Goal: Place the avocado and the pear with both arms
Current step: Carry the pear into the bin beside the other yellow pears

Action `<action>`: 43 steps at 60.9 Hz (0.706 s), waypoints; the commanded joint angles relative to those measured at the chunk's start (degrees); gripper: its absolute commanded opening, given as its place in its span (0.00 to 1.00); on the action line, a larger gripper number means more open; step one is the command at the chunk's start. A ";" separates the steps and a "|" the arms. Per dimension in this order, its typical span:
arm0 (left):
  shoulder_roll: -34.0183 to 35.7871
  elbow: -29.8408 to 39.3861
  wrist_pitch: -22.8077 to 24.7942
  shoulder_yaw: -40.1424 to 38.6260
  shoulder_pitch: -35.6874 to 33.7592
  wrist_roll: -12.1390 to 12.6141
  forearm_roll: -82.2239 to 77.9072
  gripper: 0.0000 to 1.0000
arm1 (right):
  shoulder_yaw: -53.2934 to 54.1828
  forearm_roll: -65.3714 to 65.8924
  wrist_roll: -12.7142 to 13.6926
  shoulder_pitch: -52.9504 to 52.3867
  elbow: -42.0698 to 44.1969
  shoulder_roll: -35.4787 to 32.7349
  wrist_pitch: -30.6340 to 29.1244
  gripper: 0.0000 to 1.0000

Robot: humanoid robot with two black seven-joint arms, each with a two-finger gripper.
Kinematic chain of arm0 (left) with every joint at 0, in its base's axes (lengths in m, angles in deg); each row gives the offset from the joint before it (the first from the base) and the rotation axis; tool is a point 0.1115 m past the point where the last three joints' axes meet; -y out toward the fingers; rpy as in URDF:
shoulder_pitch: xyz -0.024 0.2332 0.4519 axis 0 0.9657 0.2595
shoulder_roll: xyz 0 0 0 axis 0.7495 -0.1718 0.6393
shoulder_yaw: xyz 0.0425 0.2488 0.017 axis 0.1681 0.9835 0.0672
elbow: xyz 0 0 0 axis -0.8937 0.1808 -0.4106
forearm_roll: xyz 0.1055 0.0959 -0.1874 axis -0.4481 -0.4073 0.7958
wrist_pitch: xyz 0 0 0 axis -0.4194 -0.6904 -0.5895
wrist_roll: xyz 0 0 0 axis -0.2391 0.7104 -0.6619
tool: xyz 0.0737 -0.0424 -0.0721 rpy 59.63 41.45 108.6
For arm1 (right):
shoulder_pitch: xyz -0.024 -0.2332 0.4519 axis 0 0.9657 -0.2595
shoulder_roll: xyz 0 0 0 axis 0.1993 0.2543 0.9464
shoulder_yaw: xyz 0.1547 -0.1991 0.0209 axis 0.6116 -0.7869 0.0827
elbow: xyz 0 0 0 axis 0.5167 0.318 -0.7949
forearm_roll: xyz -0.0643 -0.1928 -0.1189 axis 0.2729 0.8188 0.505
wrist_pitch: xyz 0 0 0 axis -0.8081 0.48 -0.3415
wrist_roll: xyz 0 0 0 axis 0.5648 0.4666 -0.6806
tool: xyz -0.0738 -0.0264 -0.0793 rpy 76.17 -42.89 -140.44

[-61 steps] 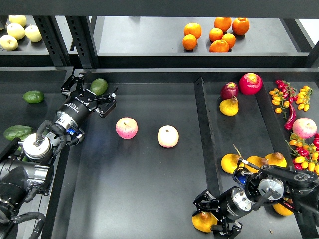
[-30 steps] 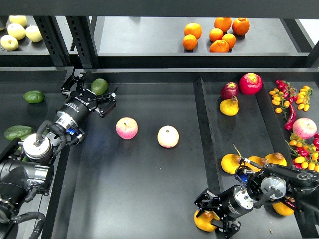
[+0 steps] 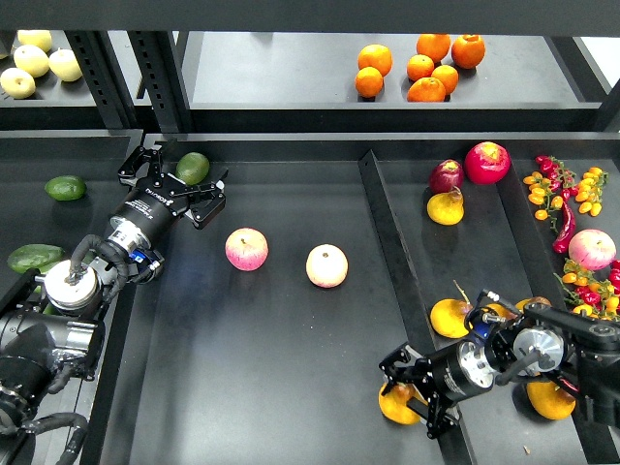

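A dark green avocado (image 3: 193, 168) lies at the back left of the black tray floor, well below the fingertips of my left gripper (image 3: 180, 177). The jaws stand open. A yellow-orange pear (image 3: 396, 404) sits between the fingers of my right gripper (image 3: 411, 397) at the front, just left of the black divider (image 3: 387, 242). The right gripper is closed around it. Two more avocados (image 3: 65, 187) (image 3: 34, 258) lie at the far left.
Two pink apples (image 3: 246, 249) (image 3: 326, 265) lie mid-tray. Right of the divider are more pears (image 3: 446, 207) (image 3: 449, 318), red fruits (image 3: 486, 162), small tomatoes and a chili (image 3: 564, 225). Oranges (image 3: 424, 66) and pale yellow fruit (image 3: 34, 60) sit on the back shelf.
My right gripper has moved up and away from the front edge with the pear in it. The divider's far end has swung left. The left arm has not moved.
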 commanded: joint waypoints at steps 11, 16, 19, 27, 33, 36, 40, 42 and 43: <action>0.00 0.01 0.00 0.02 -0.09 0.00 0.00 0.99 | 0.03 -3.21 0.00 -4.82 -1.26 -1.66 0.01 0.03; 0.00 0.01 0.00 0.02 -0.09 0.00 0.00 0.99 | -0.23 -3.74 0.00 -5.70 -2.05 -3.86 0.01 0.03; 0.00 0.01 0.00 0.02 -0.09 0.09 0.00 0.99 | -0.41 -4.09 0.00 -5.96 -2.67 -5.00 0.01 0.03; 0.00 0.01 0.00 0.02 -0.09 0.09 0.00 0.99 | -0.58 -4.44 0.00 -6.67 -4.25 -8.16 0.01 0.04; 0.00 0.01 0.00 0.10 -0.09 0.09 0.00 0.99 | -0.67 -4.79 0.00 -6.67 -5.48 -10.98 0.01 0.04; 0.00 0.10 0.00 0.10 -0.09 0.09 0.00 0.99 | -0.67 -4.88 0.00 -6.58 -6.01 -11.86 0.01 0.04; 0.00 0.10 0.00 0.10 -0.09 0.09 0.00 0.99 | -0.76 -4.88 0.00 -6.05 -6.80 -13.70 0.01 0.04; 0.00 0.10 0.00 0.02 -0.09 0.09 0.00 0.99 | -0.76 -4.88 0.00 -5.79 -7.06 -14.40 0.01 0.04; 0.00 0.10 0.00 0.02 -0.09 0.09 0.00 0.99 | -0.85 -4.88 0.00 -5.61 -7.15 -14.76 0.01 0.04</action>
